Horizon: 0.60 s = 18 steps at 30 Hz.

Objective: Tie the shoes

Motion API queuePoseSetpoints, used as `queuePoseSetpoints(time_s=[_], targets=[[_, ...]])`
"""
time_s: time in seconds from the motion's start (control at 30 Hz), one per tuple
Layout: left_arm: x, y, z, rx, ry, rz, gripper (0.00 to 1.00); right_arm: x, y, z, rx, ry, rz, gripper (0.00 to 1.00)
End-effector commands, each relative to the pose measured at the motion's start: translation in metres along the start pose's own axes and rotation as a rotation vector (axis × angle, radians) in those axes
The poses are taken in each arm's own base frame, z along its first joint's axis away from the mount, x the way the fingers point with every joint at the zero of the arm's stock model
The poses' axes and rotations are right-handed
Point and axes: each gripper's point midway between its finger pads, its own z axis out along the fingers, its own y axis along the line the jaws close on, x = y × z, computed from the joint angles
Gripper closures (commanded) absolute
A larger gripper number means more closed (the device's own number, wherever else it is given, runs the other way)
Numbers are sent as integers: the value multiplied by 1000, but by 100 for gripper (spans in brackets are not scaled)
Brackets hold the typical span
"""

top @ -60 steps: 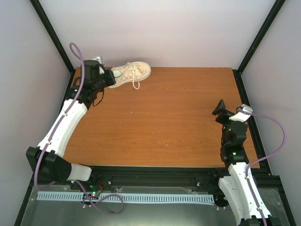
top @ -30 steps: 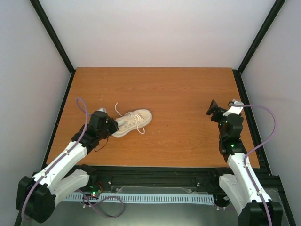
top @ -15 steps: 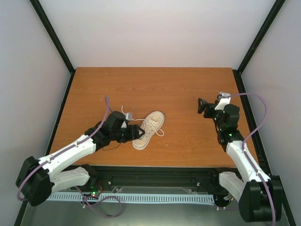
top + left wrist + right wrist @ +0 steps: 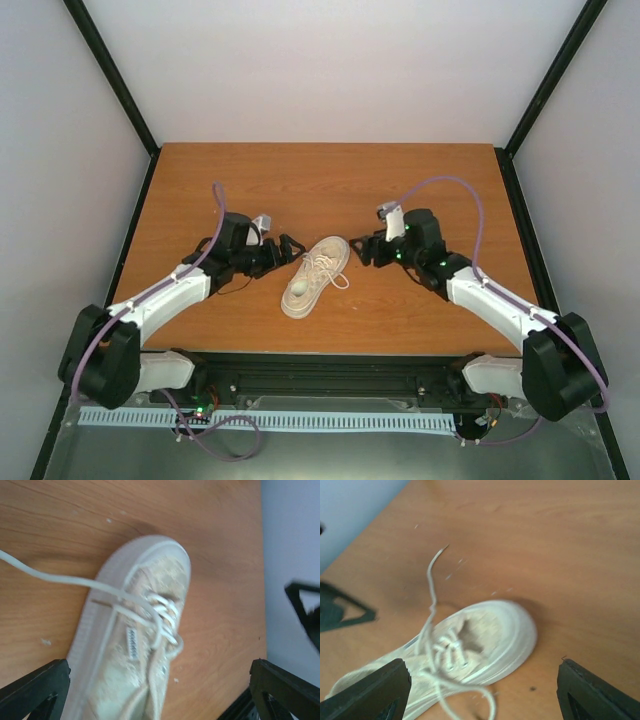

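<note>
Nearest us, toward the front edge of the orange-brown wooden table (image 4: 330, 180), lies the heel of the small cream low-top canvas sneaker (image 4: 315, 275). It rests on its sole a little left of the table's middle, with its rounded toe angled away and to the right. Its pale flat laces (image 4: 322, 266) are undone. One loose end trails onto the wood on the right side, and in the left wrist view another strand runs off to the left across the boards.

Farther back, about level with the toe and just beside the sneaker's left flank, we see the black left gripper (image 4: 291, 247). Its jaws stand spread wide and hold nothing. From its own camera the two fingers (image 4: 32, 690) sit far apart at the picture's lower corners, with the sneaker lying between and ahead of them. Two seconds ago this gripper clasped the sneaker at the far left corner of the table, and half a second ago it was still pressed against it. It has since let go, and the sneaker now sits near the middle.

Opposite, just right of the toe, the black right gripper (image 4: 362, 250) also has its jaws parted and empty. It has swung in from the right edge, where it hovered a second ago.
</note>
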Motion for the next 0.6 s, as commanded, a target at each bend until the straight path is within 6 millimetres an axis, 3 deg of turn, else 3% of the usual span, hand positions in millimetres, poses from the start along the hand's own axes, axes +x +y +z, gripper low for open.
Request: queuePoseSetpoints(time_s=[0.0,0.17,0.4,0.5,0.57], targets=[[-29,-12,6,126,-82,-63,0,32,23,8,-28,114,51,20],[-35,-8,7,110,-99,-60,0,41,45,27,-47,181,34,27],[-27,8,31,75,-17,-86,6,52,57,52,-39,250,-70,44],[-24,11,37,80,4,-97,13,57,59,65,-25,295,-98,50],[-23,13,39,84,2,-97,23,59,62,74,-27,321,-120,55]])
